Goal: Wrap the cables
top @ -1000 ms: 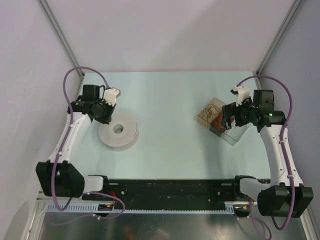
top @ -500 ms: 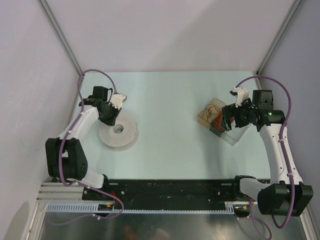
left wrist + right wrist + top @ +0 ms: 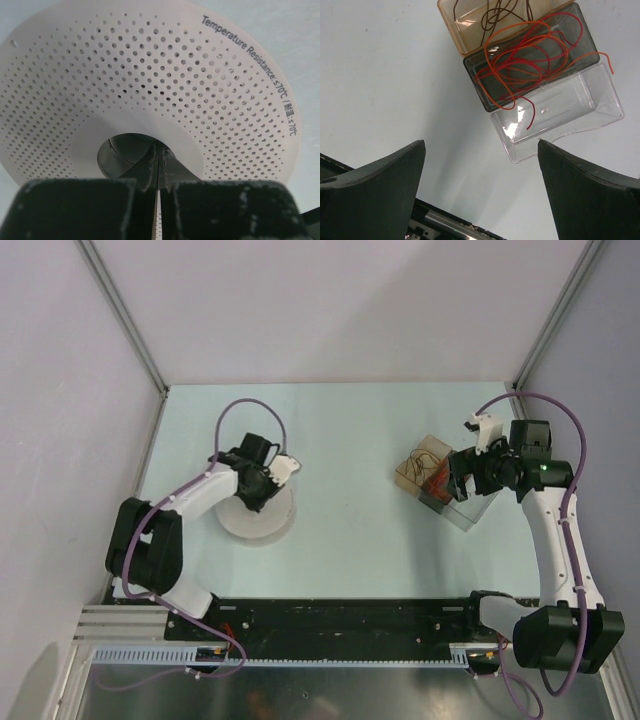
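The white perforated spool (image 3: 250, 525) (image 3: 200, 75) lies flat on the table, left of centre. My left gripper (image 3: 262, 490) (image 3: 160, 150) is shut, its closed fingertips resting at the rim of the spool's hub hole. The cables are a thin dark brown wire (image 3: 420, 460) (image 3: 495, 12) lying loosely coiled in an amber box (image 3: 408, 472) (image 3: 465, 30) at the right. My right gripper (image 3: 455, 480) (image 3: 481, 145) hangs open above the boxes with nothing between its fingers.
A dark box (image 3: 580, 55) with an orange-red wire coil (image 3: 520, 60) sits beside the amber box, and a clear box (image 3: 470, 508) (image 3: 570, 105) sits beside that. A black rail (image 3: 350, 615) runs along the near edge. Metal posts rise at the back corners.
The left arm swung right from the table's left edge, and its gripper now sits over the spool's hub. The spool shifted slightly right. The right arm stayed put.
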Action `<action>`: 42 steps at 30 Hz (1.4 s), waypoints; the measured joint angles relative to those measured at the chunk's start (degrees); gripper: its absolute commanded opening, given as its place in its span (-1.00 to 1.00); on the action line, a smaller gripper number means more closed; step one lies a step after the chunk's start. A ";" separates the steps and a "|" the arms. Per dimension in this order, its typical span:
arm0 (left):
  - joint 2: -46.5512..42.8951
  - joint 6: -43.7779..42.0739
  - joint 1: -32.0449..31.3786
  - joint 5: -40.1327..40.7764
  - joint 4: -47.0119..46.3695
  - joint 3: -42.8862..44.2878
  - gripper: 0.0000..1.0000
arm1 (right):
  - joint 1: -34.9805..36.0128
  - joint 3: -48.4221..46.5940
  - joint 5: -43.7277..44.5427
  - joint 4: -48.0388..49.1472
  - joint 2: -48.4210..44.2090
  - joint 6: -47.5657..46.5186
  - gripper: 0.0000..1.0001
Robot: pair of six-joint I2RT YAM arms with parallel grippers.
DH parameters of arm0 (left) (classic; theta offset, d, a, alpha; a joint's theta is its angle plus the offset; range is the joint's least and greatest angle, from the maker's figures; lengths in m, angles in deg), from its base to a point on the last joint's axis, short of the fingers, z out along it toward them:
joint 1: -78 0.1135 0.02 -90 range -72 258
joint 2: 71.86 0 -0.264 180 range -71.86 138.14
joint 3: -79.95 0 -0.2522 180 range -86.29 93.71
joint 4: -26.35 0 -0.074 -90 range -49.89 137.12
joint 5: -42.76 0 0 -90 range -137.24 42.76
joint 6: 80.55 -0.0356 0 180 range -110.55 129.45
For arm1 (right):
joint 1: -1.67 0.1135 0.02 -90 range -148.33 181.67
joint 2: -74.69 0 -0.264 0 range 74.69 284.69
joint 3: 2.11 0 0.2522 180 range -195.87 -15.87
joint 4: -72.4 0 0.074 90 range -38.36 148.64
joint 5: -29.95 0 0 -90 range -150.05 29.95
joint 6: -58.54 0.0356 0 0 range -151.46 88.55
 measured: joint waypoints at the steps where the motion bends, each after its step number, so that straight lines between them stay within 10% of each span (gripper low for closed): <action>1: 0.00 0.15 -1.84 0.13 -0.22 0.00 -1.00 | -0.28 0.00 -0.02 0.00 0.00 -0.02 0.99; 19: 12.50 9.11 -22.93 -6.21 -1.36 13.68 -0.96 | -5.18 0.00 -2.08 0.07 1.22 -0.17 0.99; 35: -14.16 11.74 -13.22 -15.63 3.61 18.95 0.84 | 4.07 0.00 2.86 7.21 2.78 0.92 0.86; 42: -24.61 16.74 -0.61 -22.36 3.65 20.52 0.99 | 11.06 0.00 9.53 16.39 11.78 -1.25 0.47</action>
